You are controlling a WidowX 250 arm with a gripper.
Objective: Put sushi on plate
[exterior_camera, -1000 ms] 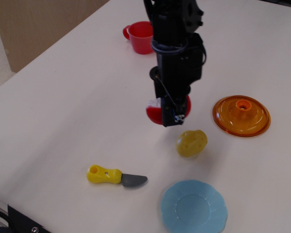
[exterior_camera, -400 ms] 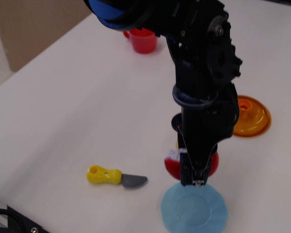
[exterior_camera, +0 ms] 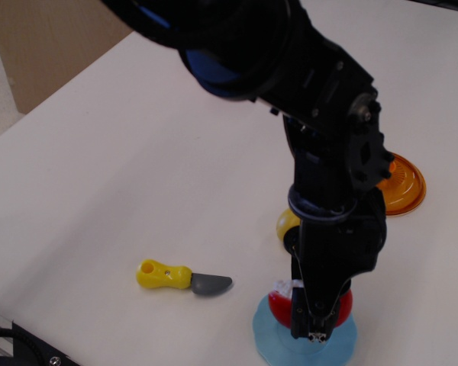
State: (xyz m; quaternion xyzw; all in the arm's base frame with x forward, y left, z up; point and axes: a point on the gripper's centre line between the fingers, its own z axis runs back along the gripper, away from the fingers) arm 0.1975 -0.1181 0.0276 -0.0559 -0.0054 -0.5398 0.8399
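My black gripper (exterior_camera: pixel 314 324) points straight down at the near edge of the table and is shut on the sushi (exterior_camera: pixel 281 305), a glossy red piece with a white speckled end showing on its left. The sushi hangs right over the light blue scalloped plate (exterior_camera: pixel 266 335), and I cannot tell whether they touch. The gripper and sushi hide the middle of the plate; its left, right and lower rim show.
A yellow-handled toy knife (exterior_camera: pixel 182 278) with a grey blade lies left of the plate. A yellow lumpy toy (exterior_camera: pixel 285 224) peeks out behind the arm. An orange domed lid (exterior_camera: pixel 403 185) lies at the right. The arm hides part of the back of the table.
My gripper has carried the sushi from the table's middle toward the near edge, past the yellow toy, and lowered it over the blue plate. The arm now hides the red cup.
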